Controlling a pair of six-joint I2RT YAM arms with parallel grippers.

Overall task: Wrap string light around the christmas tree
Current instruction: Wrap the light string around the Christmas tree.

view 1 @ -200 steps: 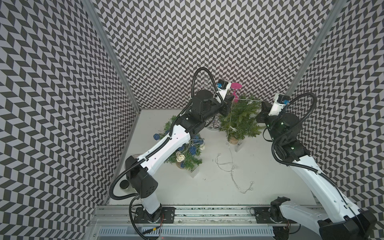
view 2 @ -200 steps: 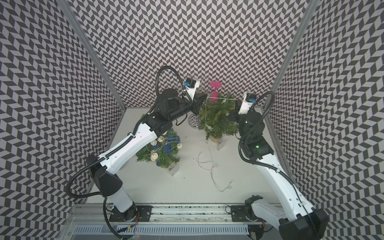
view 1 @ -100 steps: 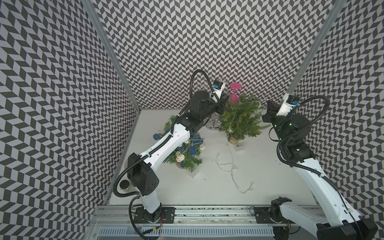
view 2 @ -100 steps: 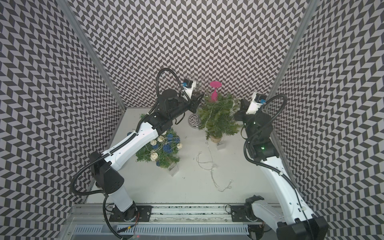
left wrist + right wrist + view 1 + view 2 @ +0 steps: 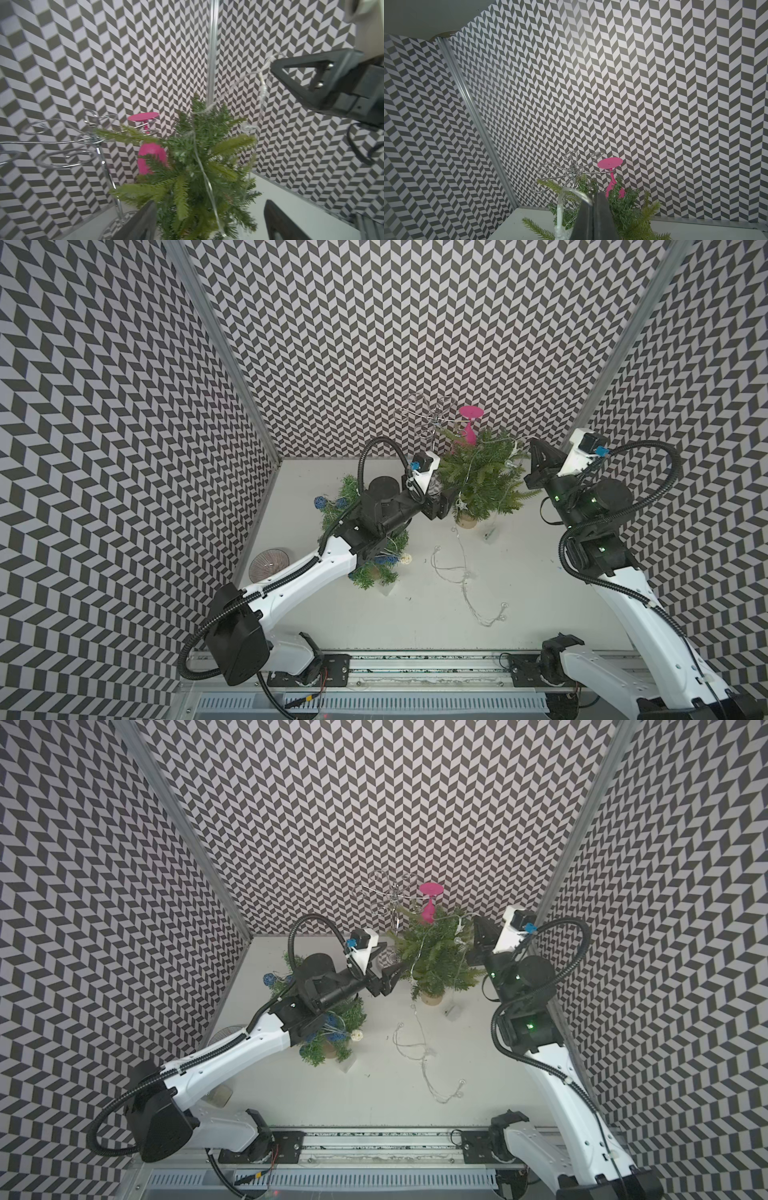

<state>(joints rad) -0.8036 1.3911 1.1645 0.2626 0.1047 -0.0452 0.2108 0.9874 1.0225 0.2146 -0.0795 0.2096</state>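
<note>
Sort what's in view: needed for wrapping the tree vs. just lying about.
Job: bare christmas tree; string light, draped on it and trailing across the table; right gripper, shut on the light; left gripper, open.
Lying about: decorated tree; wire glass rack; pink goblet; glass bowl.

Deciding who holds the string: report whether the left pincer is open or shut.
Open. In the left wrist view the fingers of the left pincer stand wide apart, the tree showing between them.
</note>
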